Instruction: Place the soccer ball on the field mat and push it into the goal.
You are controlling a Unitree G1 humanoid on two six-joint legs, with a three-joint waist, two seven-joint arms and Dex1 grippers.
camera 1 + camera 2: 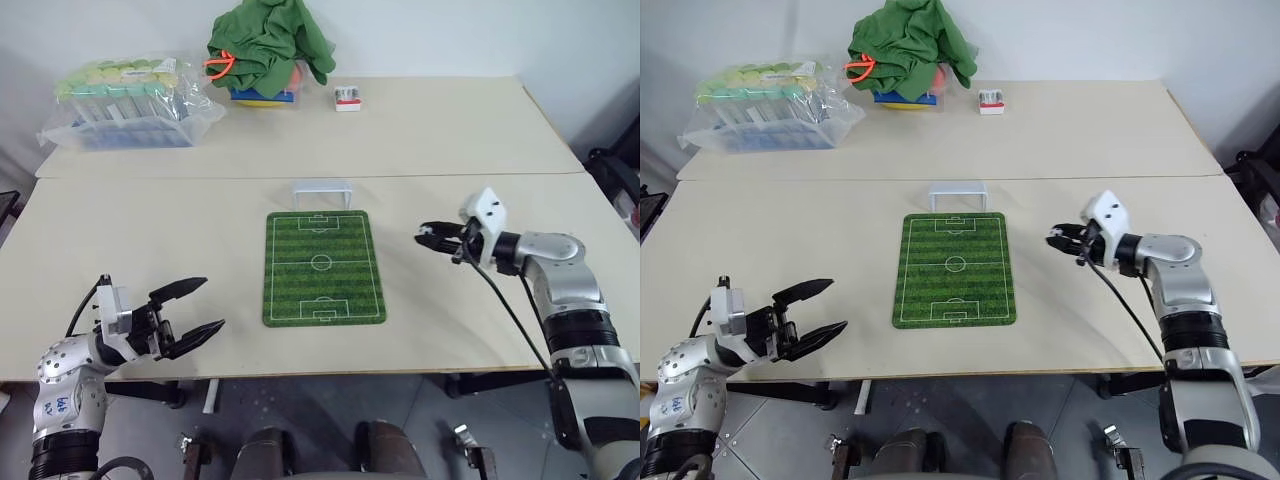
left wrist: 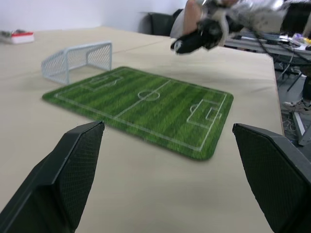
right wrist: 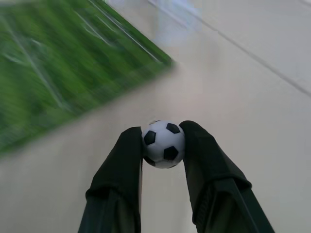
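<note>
Left gripper (image 1: 190, 310) near the table's (image 1: 130, 220) front-left corner, fingers spread wide, nothing between them. Field mat (image 1: 323, 267) lies flat mid-table: green stripes light and dark, white pitch lines, rounded corners. Goal (image 1: 321, 192), small white netted frame, stands just beyond the mat's far edge. Right gripper (image 1: 430, 236) hangs over bare tabletop right of the mat, pointing toward it, fingers narrowed onto the soccer ball (image 3: 163, 143): tiny, white with black patches, pinched between the fingertips, off the mat.
</note>
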